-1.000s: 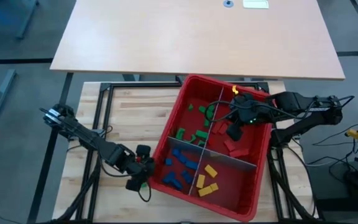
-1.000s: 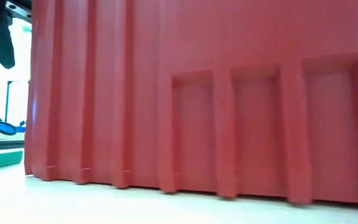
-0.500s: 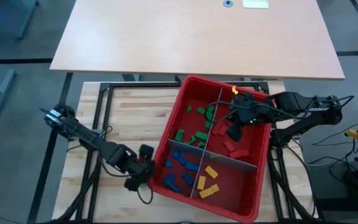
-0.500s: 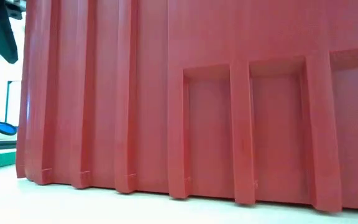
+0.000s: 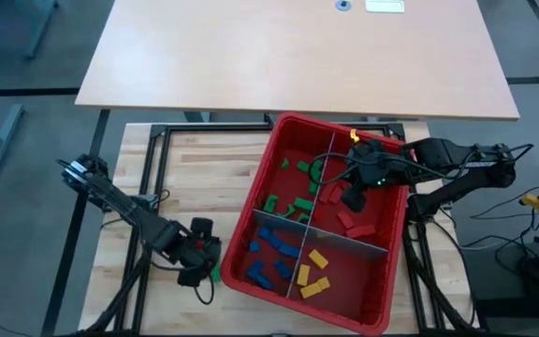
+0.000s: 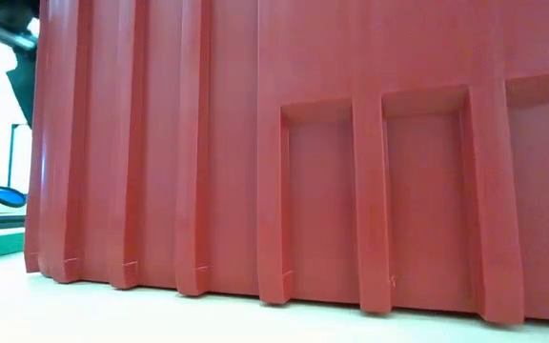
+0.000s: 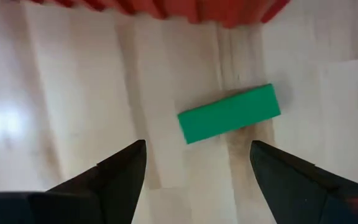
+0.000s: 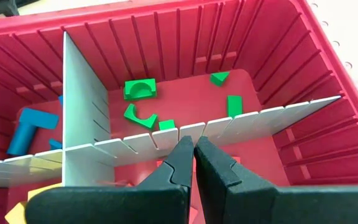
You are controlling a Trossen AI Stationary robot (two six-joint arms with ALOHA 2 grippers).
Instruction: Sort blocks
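Retrieval of a stray block. The left gripper (image 7: 194,171) hung with jaws spread over a smooth, flat green block (image 7: 229,114) lying on the pale wooden worktop (image 5: 195,164) just outside the ribbed red plastic bin (image 5: 393,281), toward the worktop's front edge. The right gripper (image 8: 194,163), jaws pressed together and empty, hovered over the grey slotted dividers (image 8: 82,106). Judged next: lower, pinch, carry to the green blocks' compartment (image 5: 288,183).

Green block (image 7: 229,114), red bin (image 5: 382,290)
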